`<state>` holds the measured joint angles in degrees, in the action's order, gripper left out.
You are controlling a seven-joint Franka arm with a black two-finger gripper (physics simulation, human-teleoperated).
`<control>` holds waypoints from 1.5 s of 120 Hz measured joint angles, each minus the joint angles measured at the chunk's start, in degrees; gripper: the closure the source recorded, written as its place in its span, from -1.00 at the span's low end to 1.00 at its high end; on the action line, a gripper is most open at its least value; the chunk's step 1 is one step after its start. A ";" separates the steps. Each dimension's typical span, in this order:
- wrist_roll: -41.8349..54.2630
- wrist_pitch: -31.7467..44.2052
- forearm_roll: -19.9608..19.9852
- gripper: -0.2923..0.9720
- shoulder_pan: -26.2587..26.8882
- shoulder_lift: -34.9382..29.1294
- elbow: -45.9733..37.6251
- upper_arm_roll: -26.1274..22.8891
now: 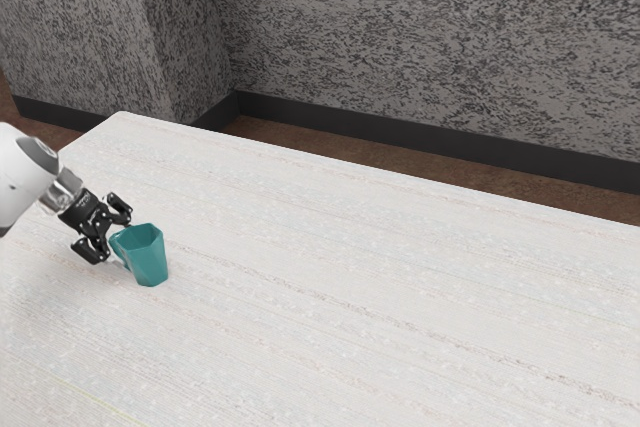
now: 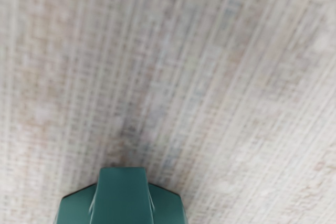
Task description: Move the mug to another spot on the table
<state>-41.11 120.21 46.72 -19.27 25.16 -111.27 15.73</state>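
A teal faceted mug [image 1: 142, 253] stands upright on the white table [image 1: 380, 287], near the exterior view's left edge. My black gripper [image 1: 108, 234] comes in low from the left, right against the mug's left side. Its two fingers stand apart, one above and one below the mug's near edge, so it is open and grips nothing. In the wrist view the mug [image 2: 122, 199] lies just under my hand, a flat teal part sticking out toward the open table.
The table's far edge runs along a brown floor strip [image 1: 420, 157] and a speckled grey wall [image 1: 430, 37]. Bare tabletop stretches from the mug toward the exterior view's right and front.
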 joint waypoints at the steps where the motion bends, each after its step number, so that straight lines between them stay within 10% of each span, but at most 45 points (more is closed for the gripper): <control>1: 0.00 0.03 0.02 -0.36 -0.01 0.02 0.00 0.00; 99: -0.13 0.61 -0.19 0.39 0.28 -0.22 -0.10 0.00; 180: -0.57 1.10 4.81 0.44 2.88 -1.71 -1.26 -3.22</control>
<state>-41.68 121.30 51.52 -16.39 23.44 -112.53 12.51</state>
